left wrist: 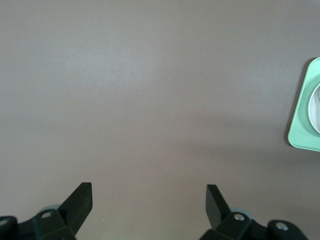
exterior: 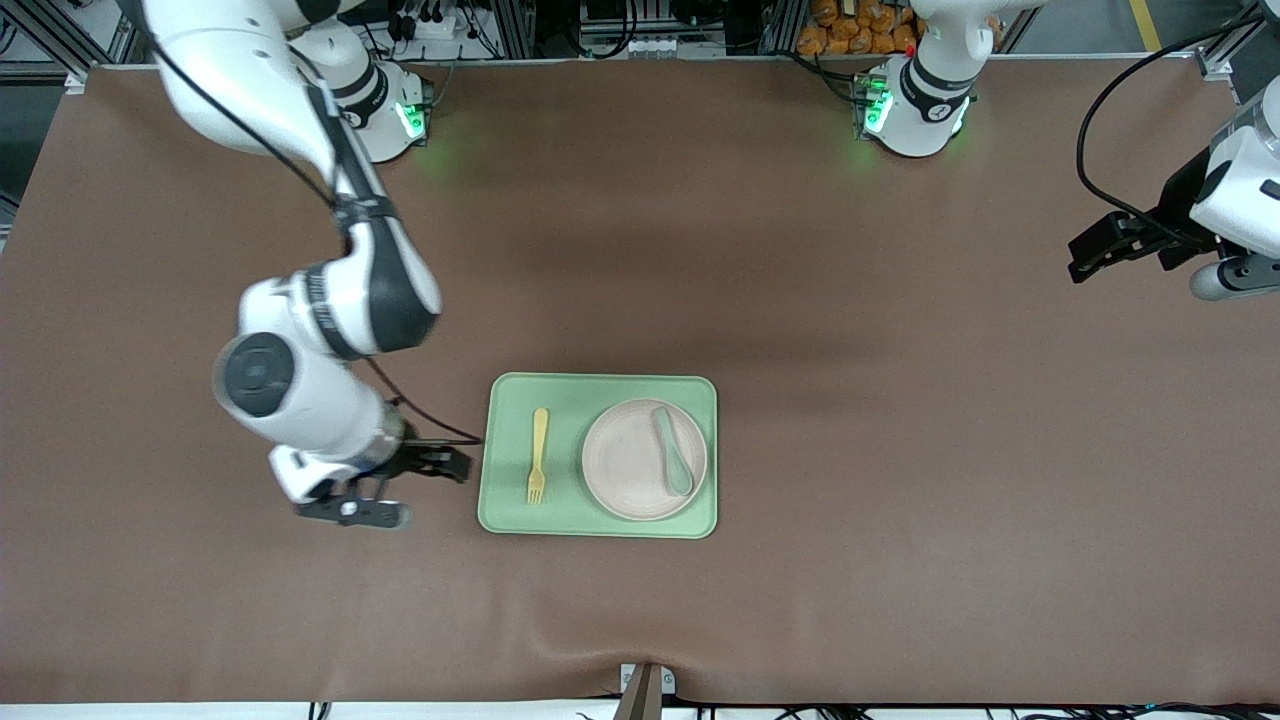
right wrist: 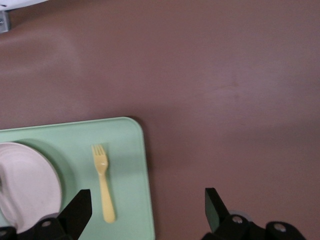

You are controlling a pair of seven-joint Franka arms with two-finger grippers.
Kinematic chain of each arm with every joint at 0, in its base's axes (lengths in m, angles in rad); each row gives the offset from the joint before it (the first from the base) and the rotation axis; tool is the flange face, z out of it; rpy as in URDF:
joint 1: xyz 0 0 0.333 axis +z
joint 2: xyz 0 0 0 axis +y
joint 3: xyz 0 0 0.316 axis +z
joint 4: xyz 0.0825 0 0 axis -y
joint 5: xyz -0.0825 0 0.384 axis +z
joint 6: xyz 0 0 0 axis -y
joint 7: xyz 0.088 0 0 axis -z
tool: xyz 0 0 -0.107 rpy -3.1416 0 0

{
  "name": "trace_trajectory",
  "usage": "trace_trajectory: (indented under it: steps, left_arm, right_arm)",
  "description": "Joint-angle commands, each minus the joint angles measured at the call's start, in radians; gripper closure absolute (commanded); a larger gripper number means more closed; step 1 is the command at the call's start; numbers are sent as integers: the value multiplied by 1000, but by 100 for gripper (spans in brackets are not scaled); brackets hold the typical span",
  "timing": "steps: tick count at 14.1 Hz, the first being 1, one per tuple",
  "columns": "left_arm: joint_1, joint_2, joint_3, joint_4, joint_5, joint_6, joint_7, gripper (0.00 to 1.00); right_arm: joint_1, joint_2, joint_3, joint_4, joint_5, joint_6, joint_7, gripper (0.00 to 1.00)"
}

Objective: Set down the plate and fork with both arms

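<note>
The pale beige plate [exterior: 625,465] lies on the light-green tray [exterior: 600,390], with a grey-green spoon [exterior: 672,450] resting on it. The pale-yellow fork [exterior: 538,455] lies on the tray beside the plate, toward the right arm's end. My right gripper [exterior: 440,463] is open and empty, over the table at the tray's edge near the fork. Its wrist view shows the fork [right wrist: 102,182], plate [right wrist: 27,185], tray [right wrist: 125,150] and open gripper [right wrist: 147,197]. My left gripper [exterior: 1095,250] is open and empty over bare table at the left arm's end, well away from the tray.
The left wrist view shows the open left gripper [left wrist: 149,192] over brown table, with a corner of the tray [left wrist: 302,125] at the frame's edge. The brown tabletop [exterior: 900,450] surrounds the tray. A bracket [exterior: 645,690] sits at the table's near edge.
</note>
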Motion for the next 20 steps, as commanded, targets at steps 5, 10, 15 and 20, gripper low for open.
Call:
trace_trajectory:
  steps: [5,10,15,20]
  left_arm:
    - [16,-27,-6,1,-19,-23,117,0]
    - [16,-27,-8,0,-22,-35,119,0]
    - [17,-35,-3,-8,-48,-35,116,0]
    - [19,-36,-3,-12,-48,-35,116,0]
  right_arm:
    - [-177,-212,3,-18,-14,-232,-315,0]
    - [-272,-356,4,-25,-63,-456,-448,0]
    - [-200,-575,12,-173,-148,-533,-319,0]
    - [-212,-630,6,-242,-172,-491,-412,0]
